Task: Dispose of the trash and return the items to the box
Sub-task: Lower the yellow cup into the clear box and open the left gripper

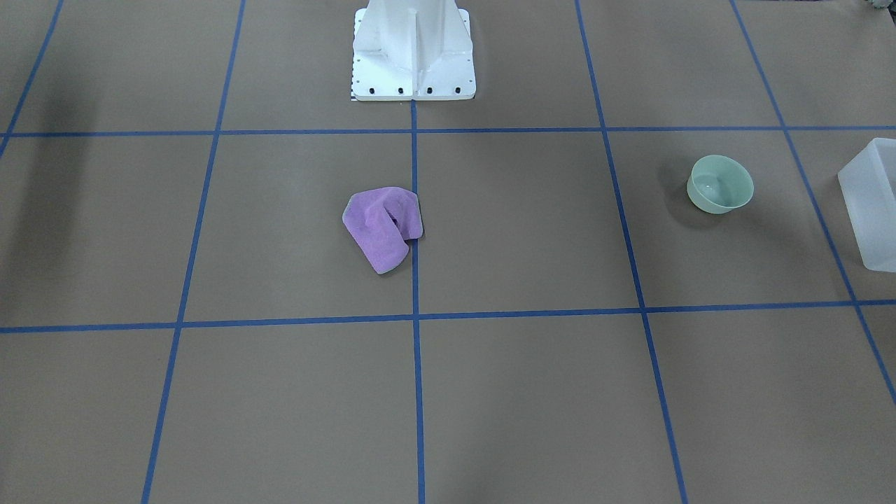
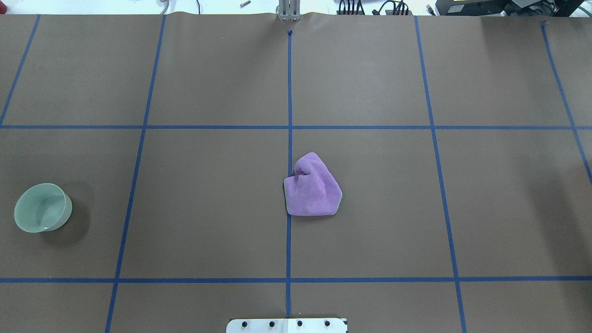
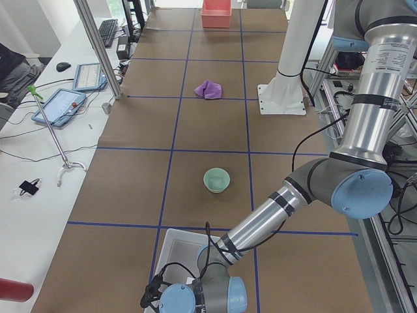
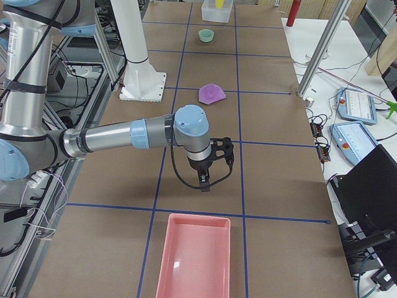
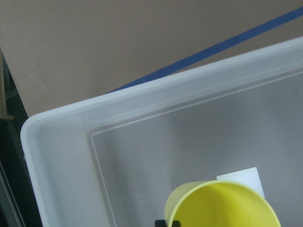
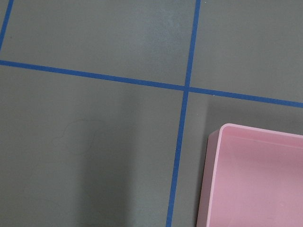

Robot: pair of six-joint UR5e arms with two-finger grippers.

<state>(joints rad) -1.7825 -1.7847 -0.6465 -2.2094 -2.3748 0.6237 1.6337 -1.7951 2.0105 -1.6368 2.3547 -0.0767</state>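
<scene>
The yellow cup [image 5: 222, 205] hangs mouth-up inside the frosted white box [image 5: 57, 156], close under the left wrist camera. A dark fingertip of my left gripper [image 5: 168, 223] sits at the cup's rim, so it appears shut on the cup. The box shows at the table's left end [image 1: 871, 210]. The mint-green bowl [image 2: 42, 207] stands upright on the table near the box [image 3: 179, 244]. My right gripper [image 4: 205, 185] hovers high over bare table, near the pink tray [image 4: 192, 254]. I cannot tell whether it is open or shut.
A crumpled purple cloth [image 2: 312, 187] lies at the table's middle, in front of the white robot base [image 1: 413, 56]. The pink tray [image 6: 255, 179] sits at the right end. Desks with tablets and cables run along the far side [image 3: 58, 104].
</scene>
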